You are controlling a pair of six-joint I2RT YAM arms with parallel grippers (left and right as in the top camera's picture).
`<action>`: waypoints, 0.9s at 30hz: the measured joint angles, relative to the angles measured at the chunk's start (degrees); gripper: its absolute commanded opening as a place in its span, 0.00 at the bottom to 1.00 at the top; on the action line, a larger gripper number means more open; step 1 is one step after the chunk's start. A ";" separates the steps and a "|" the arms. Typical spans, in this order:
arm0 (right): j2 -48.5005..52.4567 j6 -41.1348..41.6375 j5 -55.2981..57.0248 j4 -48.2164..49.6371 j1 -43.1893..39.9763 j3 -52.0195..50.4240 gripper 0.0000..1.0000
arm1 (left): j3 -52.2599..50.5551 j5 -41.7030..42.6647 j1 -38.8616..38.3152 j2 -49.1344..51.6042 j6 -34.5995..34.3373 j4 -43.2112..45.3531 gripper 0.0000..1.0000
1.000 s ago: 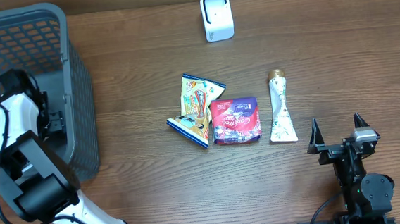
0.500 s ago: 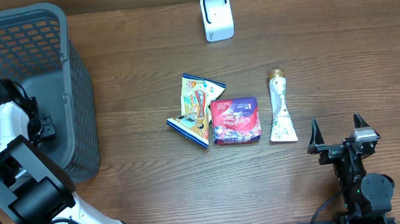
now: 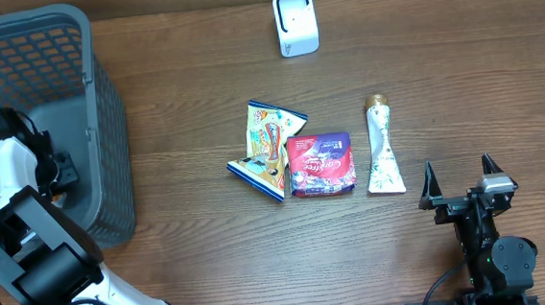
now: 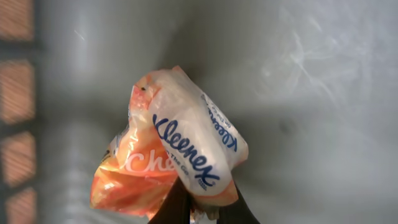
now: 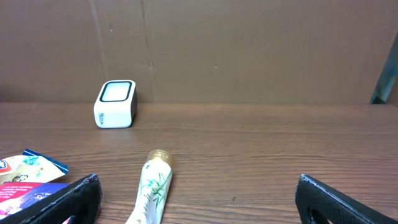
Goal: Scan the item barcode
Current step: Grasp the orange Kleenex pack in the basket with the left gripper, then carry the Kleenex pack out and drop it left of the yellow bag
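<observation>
Overhead: the grey basket [image 3: 106, 106] occupies the table's 9 o'clock edge, with the left arm [image 3: 4, 166] reaching down inside it. The white scanner [image 3: 295, 22] stands at 12 o'clock with bare wood around it. Snack packets [image 3: 270, 145], a red pouch [image 3: 321, 164] and a tube [image 3: 383, 150] lie mid-table. The right gripper [image 3: 458, 168] sits at their 5 o'clock, jaws spread wide and empty. Left wrist: the left gripper [image 4: 202, 210] is clamped on the lower end of a Kleenex pack [image 4: 199, 146], which extends toward 11 o'clock over the basket floor. An orange part of the pack's wrapper lies at 8 o'clock. Right wrist: the tube lies between the fingers, clear of both, and the scanner is at 11 o'clock.
</observation>
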 measured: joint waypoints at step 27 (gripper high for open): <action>0.00 -0.02 -0.02 0.00 0.00 0.00 1.00 | 20.70 53.09 -18.01 -33.97 -8.59 -17.20 0.04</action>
